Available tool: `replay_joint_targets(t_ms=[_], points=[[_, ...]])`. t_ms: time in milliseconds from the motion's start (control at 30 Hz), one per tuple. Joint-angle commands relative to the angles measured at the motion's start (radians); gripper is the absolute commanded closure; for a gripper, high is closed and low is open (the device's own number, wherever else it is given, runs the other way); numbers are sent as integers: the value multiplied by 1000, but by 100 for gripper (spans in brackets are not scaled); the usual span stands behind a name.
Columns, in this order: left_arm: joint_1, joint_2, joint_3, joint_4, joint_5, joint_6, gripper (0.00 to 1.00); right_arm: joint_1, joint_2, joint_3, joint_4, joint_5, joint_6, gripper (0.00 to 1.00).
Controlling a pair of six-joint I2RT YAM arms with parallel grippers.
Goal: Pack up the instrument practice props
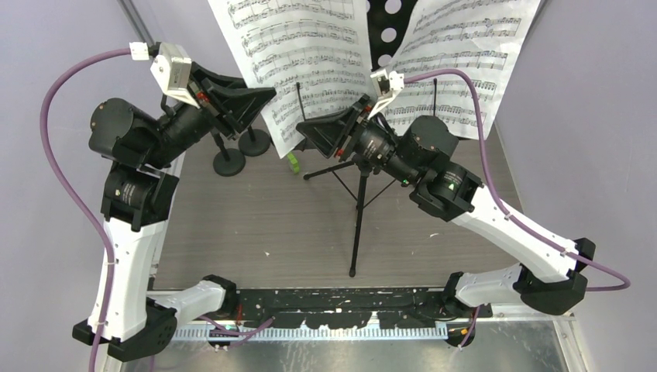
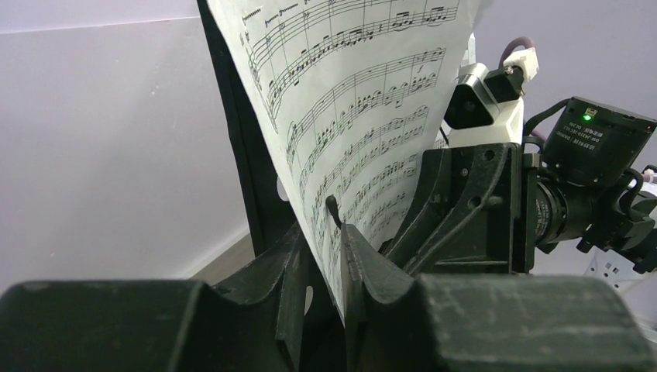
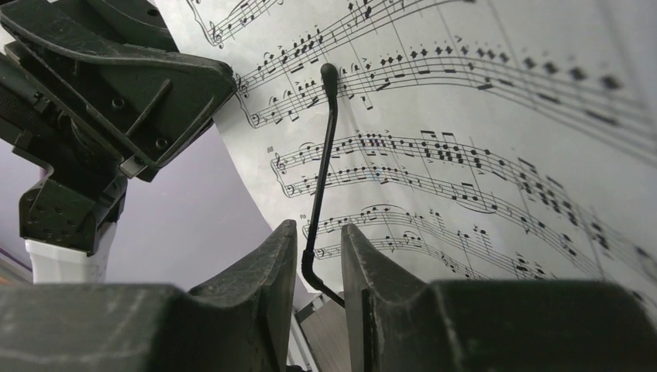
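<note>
White sheet-music page [image 2: 356, 101] stands upright on the black perforated-metal rack [image 2: 240, 155], its left edge threaded between the narrowed jaws of the left gripper [image 2: 324, 240]; can't tell if it's pinched. Right gripper [image 3: 319, 236], slightly open, straddles the thin black wire retainer [image 3: 327, 147] in front of the page.

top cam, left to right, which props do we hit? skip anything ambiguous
first mic holder → second mic holder → left sheet-music page → music rack → right sheet-music page
</note>
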Motion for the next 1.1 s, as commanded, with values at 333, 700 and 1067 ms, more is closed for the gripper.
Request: replay_joint_targets(t_ms=[333, 700, 1067], points=[[5, -6, 36, 35, 2, -5, 83, 4, 2, 37, 73, -1, 22, 96], [5, -10, 35, 35, -25, -4, 89, 4, -41, -55, 157, -72, -20, 99], [5, -55, 56, -20, -106, 36, 100, 3, -88, -116, 178, -51, -51, 99]])
